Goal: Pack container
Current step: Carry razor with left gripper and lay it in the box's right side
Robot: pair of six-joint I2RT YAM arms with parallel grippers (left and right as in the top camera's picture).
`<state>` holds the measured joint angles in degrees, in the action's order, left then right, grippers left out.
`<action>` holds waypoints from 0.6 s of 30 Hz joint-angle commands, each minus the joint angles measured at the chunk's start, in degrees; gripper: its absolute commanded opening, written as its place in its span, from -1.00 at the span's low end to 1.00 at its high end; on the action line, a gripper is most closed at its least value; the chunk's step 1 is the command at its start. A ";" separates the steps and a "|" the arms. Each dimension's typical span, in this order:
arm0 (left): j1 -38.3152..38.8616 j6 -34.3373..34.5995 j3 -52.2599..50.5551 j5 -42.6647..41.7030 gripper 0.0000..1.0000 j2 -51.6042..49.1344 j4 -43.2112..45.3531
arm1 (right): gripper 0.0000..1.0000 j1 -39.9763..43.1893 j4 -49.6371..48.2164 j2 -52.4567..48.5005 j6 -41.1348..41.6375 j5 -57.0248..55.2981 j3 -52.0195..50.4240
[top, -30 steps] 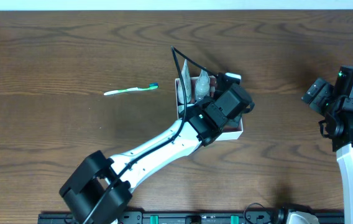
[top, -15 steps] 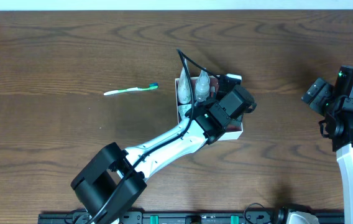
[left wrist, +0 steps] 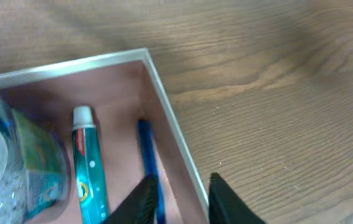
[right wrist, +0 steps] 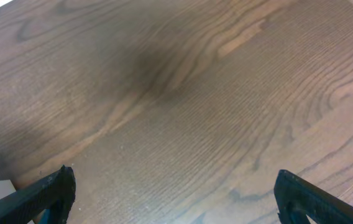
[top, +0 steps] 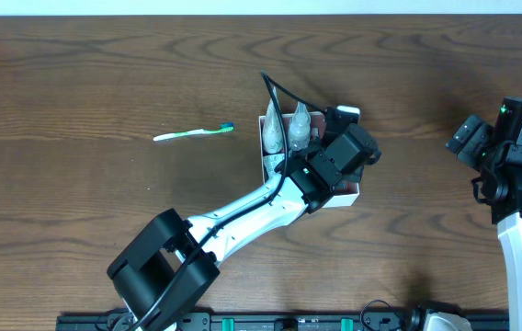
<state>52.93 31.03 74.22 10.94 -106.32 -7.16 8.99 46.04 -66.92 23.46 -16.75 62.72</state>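
Plainly, the container [top: 263,147] sat near the middle of the bench [top: 77,83], and from above the left arm [top: 243,216] reaching over it hid most of its pink floor. Clear bottles [top: 300,124] stood upright in its far corner. A toothpaste tube [left wrist: 89,168] with a white cap lay flat on the floor, and beside it a thin blue stick [left wrist: 146,149] ran along one white wall.

The left hand [left wrist: 183,190] hung right over that wall with its jaws a little way apart. One finger was over the inside, just beside the blue stick, and the other was out over the bare wood. It gripped nothing that I could see. I could not tell whether the inner finger touched the stick.

A green toothbrush [top: 194,134] lay on the bench, well apart to one side of the container. Off at the other side, the right hand [right wrist: 176,196] was spread wide over bare wood with nothing between its fingers.
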 commanded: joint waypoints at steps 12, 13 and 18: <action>-0.13 -15.21 0.46 2.10 -0.37 19.82 -8.24 | 0.98 0.48 0.09 0.04 0.09 -0.81 0.11; -0.13 -16.11 0.46 3.80 -0.37 22.93 -10.67 | 0.99 0.48 0.09 0.04 0.09 -0.81 0.11; -2.03 -16.44 0.44 19.47 -0.25 34.58 -21.86 | 0.98 0.48 0.09 0.04 0.09 -0.81 0.11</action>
<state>52.56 16.91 74.32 18.65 -75.59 -26.06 8.99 46.06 -66.92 23.46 -16.78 62.70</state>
